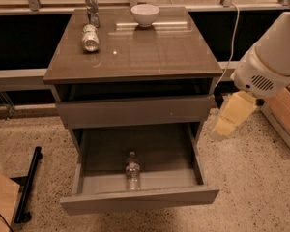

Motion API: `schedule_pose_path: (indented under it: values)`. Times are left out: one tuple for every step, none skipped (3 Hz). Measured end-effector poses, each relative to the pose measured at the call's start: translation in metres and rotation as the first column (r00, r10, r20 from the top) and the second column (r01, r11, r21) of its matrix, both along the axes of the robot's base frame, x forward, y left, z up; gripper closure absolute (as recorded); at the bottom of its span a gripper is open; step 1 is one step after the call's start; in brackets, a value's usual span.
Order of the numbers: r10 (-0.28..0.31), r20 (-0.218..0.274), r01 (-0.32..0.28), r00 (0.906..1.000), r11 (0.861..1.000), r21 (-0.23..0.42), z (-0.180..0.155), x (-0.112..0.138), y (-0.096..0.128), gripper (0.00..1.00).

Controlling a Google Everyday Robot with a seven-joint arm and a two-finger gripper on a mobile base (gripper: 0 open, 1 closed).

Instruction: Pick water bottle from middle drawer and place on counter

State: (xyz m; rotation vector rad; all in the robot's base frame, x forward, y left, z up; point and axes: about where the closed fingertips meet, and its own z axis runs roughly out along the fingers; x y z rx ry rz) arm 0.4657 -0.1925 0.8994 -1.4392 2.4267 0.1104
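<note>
The water bottle [132, 171] lies in the pulled-out middle drawer [140, 200], near the middle of its front wall, cap pointing to the back. The counter [145, 52] tops the cabinet above it. My gripper [231, 116] hangs from the white arm [273, 57] at the right, beside the cabinet's right edge, level with the closed drawer front [135, 111]. It is above and to the right of the bottle, well apart from it, and holds nothing that I can see.
On the counter a silver can [90, 37] lies on its side, a tall clear glass-like object [91, 7] stands behind it, and a white bowl [145, 14] sits at the back. A cardboard box [286, 116] stands at right. A black bar [27, 186] lies on the floor at left.
</note>
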Motion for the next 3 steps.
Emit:
schedule_pose_path:
  values:
    - [-0.078,-0.003,0.078,0.997,0.997,0.024,-0.03,0.017,0.006,0.0]
    - [-0.078,-0.003,0.078,0.997,0.997,0.024,-0.03,0.017,0.006,0.0]
    - [-0.126,-0.023,0.127,0.9917,0.992,0.018,-0.044,0.023,0.017,0.0]
